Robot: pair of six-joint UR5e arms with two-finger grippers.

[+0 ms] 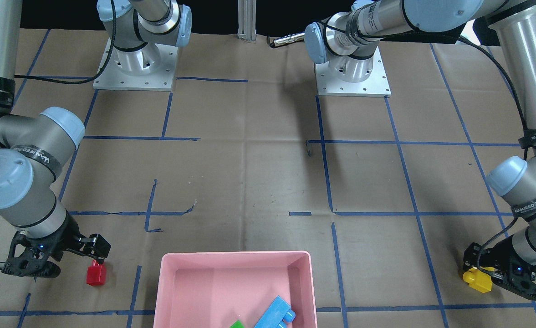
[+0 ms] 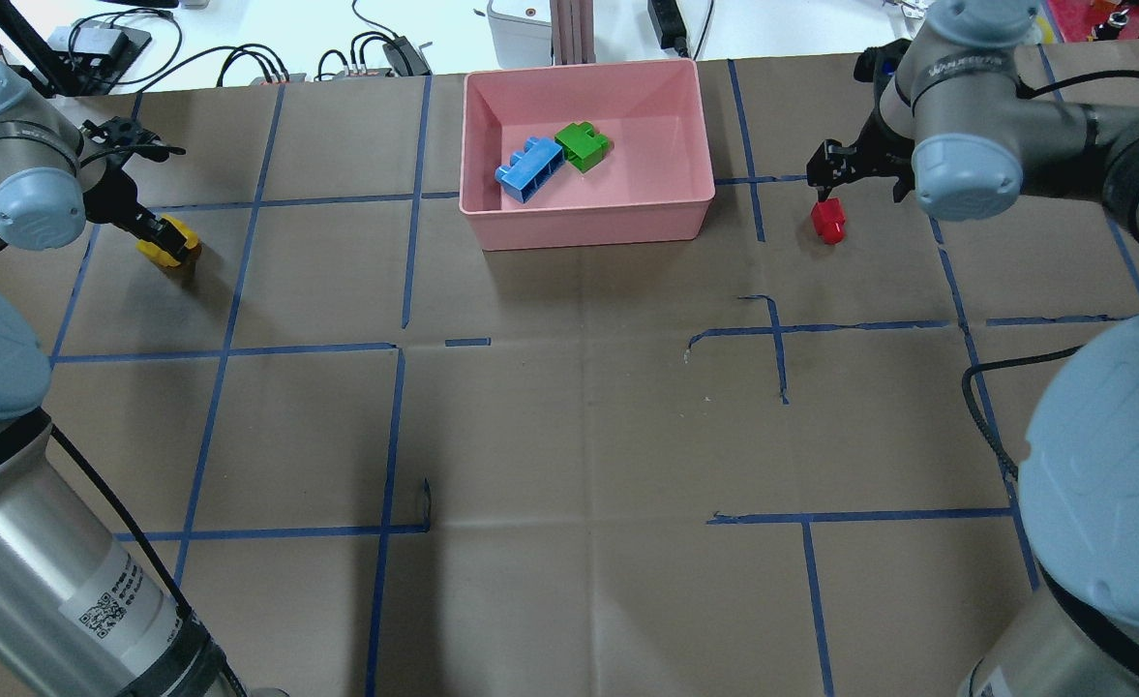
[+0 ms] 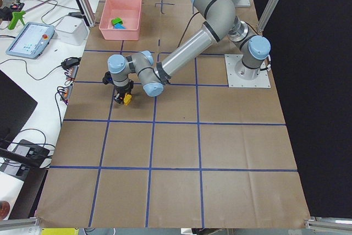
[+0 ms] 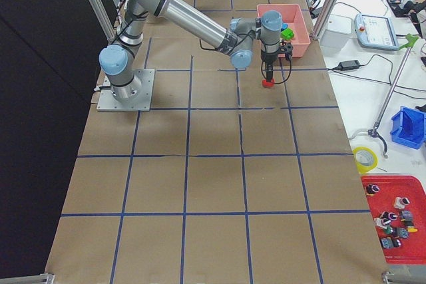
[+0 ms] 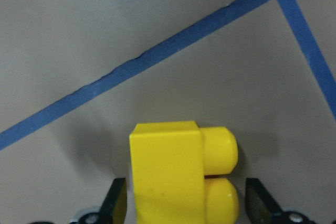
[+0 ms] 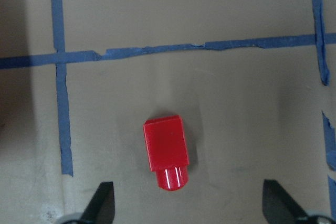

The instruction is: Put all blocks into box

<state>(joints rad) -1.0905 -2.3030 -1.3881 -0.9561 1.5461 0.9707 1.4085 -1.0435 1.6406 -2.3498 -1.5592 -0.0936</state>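
Note:
The pink box stands at the table's far edge and holds the blue block and the green block. The yellow block lies on the table to the box's left. My left gripper is low over it, open, with a finger close on each side of the block. The red block lies on the table right of the box. My right gripper hangs just above it, open wide; the red block shows between and ahead of the fingers.
The table is brown paper with a blue tape grid. Cables and electronics lie beyond the far edge behind the box. The two arm bases stand at the robot's side.

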